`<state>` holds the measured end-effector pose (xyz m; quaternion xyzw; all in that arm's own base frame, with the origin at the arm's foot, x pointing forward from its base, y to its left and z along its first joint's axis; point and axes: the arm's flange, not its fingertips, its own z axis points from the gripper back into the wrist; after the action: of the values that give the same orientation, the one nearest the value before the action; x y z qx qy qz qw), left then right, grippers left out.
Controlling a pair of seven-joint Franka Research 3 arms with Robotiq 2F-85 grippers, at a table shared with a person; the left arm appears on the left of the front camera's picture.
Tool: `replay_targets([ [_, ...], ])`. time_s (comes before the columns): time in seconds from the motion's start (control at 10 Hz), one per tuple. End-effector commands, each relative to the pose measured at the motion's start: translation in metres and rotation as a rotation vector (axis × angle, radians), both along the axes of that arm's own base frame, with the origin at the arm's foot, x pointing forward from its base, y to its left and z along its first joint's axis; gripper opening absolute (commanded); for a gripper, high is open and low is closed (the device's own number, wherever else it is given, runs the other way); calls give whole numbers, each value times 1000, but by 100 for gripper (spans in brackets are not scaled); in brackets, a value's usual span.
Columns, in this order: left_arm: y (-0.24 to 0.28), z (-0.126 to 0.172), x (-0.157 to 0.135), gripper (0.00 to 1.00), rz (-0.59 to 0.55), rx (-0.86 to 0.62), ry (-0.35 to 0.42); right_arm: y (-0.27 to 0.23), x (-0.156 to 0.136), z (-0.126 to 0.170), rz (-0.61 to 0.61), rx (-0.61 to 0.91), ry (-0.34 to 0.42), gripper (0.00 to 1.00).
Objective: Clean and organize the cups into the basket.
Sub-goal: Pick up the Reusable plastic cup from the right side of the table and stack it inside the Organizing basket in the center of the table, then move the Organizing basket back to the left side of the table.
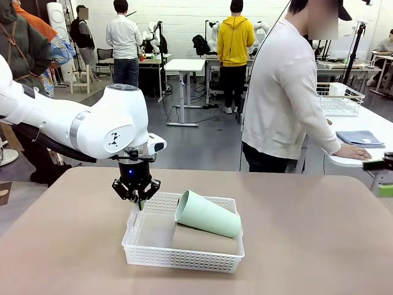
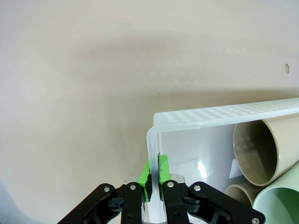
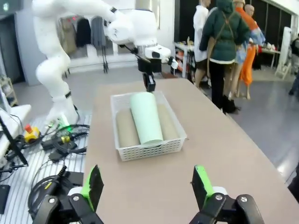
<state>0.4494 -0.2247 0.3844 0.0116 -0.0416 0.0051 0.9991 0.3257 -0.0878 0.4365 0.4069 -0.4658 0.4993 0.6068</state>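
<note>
The white lattice basket (image 1: 184, 258) stands mid-table, and three cups lie on their sides in it. A mint green cup (image 1: 207, 214) rests on top of two brown cups (image 1: 204, 239). My left gripper (image 1: 139, 198) points down at the basket's left end, shut on the basket's wall there. The left wrist view shows its green pads (image 2: 145, 176) clamping the basket (image 2: 224, 114) at a corner, with a brown cup's mouth (image 2: 256, 151) and the mint cup (image 2: 280, 205) beside them. My right gripper (image 3: 148, 186) hangs open and empty above the table's right end, well short of the basket (image 3: 149, 149).
The tan table (image 1: 307, 246) lies bare around the basket. A person (image 1: 282, 92) stands at the far right with a hand (image 1: 353, 150) on a neighbouring white table, which carries a blue cloth (image 1: 359, 138) and a wire basket (image 1: 341, 98).
</note>
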Motion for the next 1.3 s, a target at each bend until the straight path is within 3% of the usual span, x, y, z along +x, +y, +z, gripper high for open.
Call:
replay_targets([
  [0.0,-1,2,1,0,0,1,-7,-6,-11,-31,47,25,20,100],
  [0.4,-1,2,1,0,0,1,-7,-20,-23,-50,28,-35,25,100],
  [1.2,-1,2,1,0,0,1,-7,-26,-13,-46,33,4,46,100],
])
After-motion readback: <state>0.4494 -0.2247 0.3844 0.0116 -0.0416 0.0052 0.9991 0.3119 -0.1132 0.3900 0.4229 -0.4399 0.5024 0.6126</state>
